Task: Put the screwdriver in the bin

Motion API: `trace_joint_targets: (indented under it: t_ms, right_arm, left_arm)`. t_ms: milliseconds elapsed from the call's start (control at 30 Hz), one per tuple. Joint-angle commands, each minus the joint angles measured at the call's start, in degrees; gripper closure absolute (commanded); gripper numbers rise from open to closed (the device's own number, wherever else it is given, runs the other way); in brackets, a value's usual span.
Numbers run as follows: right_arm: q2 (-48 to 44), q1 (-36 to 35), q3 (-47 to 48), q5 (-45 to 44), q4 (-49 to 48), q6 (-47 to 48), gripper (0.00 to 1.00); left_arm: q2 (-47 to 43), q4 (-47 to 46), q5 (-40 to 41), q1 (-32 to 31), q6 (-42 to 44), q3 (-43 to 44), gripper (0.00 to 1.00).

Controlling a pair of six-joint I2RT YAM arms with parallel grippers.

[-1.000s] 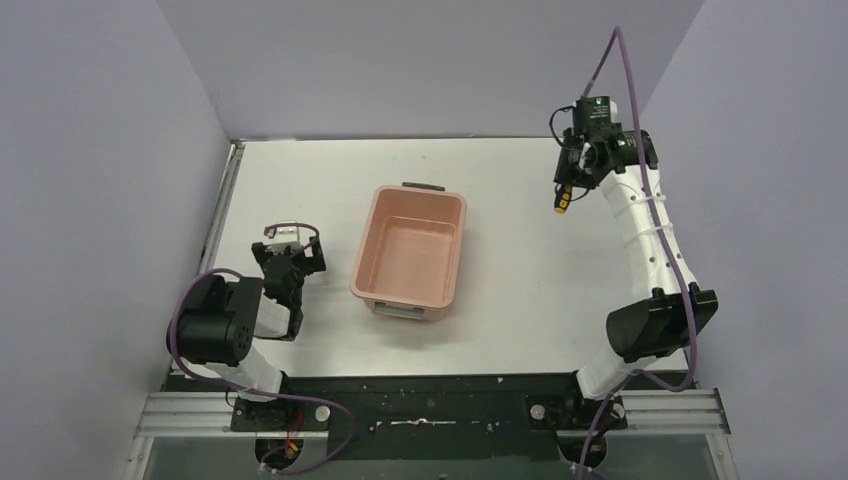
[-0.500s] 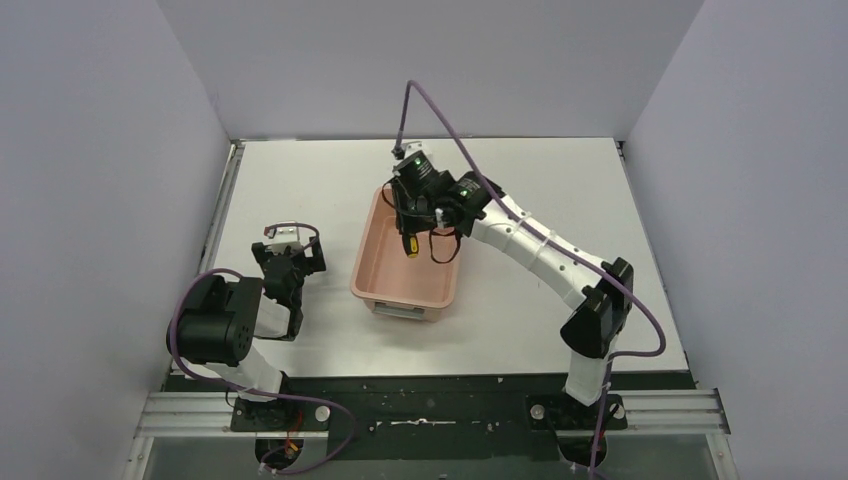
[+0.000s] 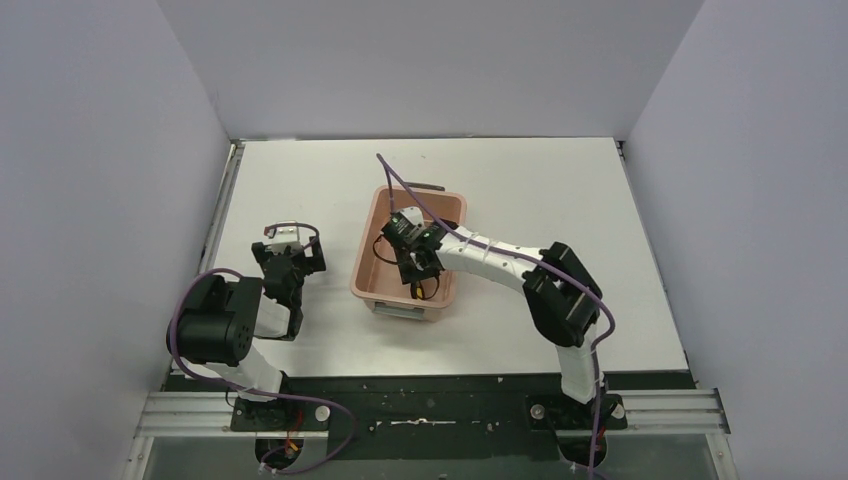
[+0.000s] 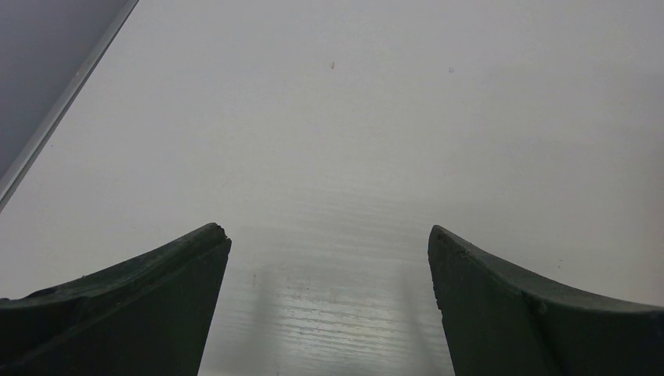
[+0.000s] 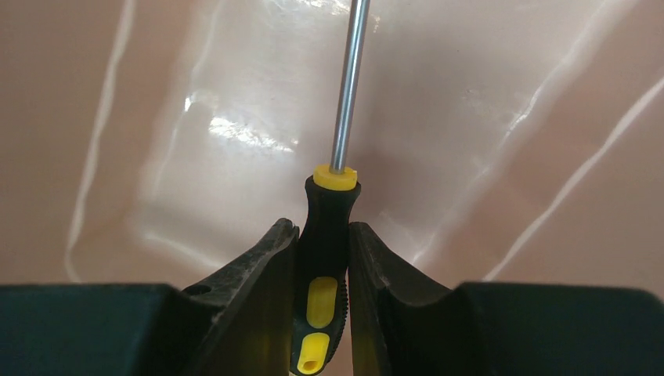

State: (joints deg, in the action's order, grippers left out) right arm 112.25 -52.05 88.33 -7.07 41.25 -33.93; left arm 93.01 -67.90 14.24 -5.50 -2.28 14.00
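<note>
The salmon-pink bin [image 3: 378,237] stands mid-table, dark handle at its far end, light handle near. My right gripper [image 3: 414,277] is down inside the bin near its front end, shut on the screwdriver [image 5: 326,235]. In the right wrist view the yellow-and-black handle sits clamped between both fingers, and the metal shaft [image 5: 347,86] points away over the bin's pink floor [image 5: 509,94]. A yellow bit of the handle shows in the top view [image 3: 416,289]. My left gripper [image 3: 290,252] rests left of the bin, open and empty [image 4: 329,239] over bare table.
Grey walls enclose the white table [image 3: 560,200] on three sides. A metal rail [image 3: 222,210] runs along the left edge. My right arm reaches across from the right base over the bin's near right rim, its purple cable looping above the bin.
My right arm has swung from the far right of the table to over the bin, then lowered the screwdriver into the bin's front part. The left arm has not moved.
</note>
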Motion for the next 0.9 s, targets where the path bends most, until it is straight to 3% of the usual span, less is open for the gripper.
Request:
trace_joint_targets:
  t_ms: [0,133,233,300,567,667,767,867]
  right_arm:
    - [0.69,1.14,-1.66,-2.85,-7.04,-0.39,0.88]
    - [1.16,2.57,-3.70,-2.70,-8.85,-0.86,0.77]
    - [0.52,2.74,-3.45,-2.82,-8.83,-0.50,0.54]
    - [-0.27,2.59,-2.50,-2.86,-8.01,-0.12,0.47]
    - [-10.53,1.15,1.62,-7.16,-7.43,2.32,0.43]
    - [-15.98,1.14,2.16,-6.66,-10.28,5.46,0.37]
    - [-22.18,1.35,1.90,-6.05,-13.08,10.51,0.03]
    - [-29.03,2.74,-1.96,-9.95,-16.63,15.08,0.00]
  left_arm:
    - [-0.77,-1.55,-1.05,0.31,0.36,0.43,0.03]
    - [-0.79,-1.55,-1.06,0.32,0.42,0.44,0.03]
    - [-0.76,-1.61,-1.03,0.33,0.40,0.42,0.03]
    - [-0.66,-1.65,-1.06,0.31,0.39,0.46,0.03]
    - [-0.69,-1.57,-1.05,0.32,0.41,0.46,0.03]
    - [-0.73,-1.61,-1.06,0.31,0.44,0.47,0.03]
    - [-0.75,-1.61,-1.03,0.32,0.39,0.48,0.03]
    - [-0.74,-1.57,-1.03,0.31,0.39,0.46,0.03]
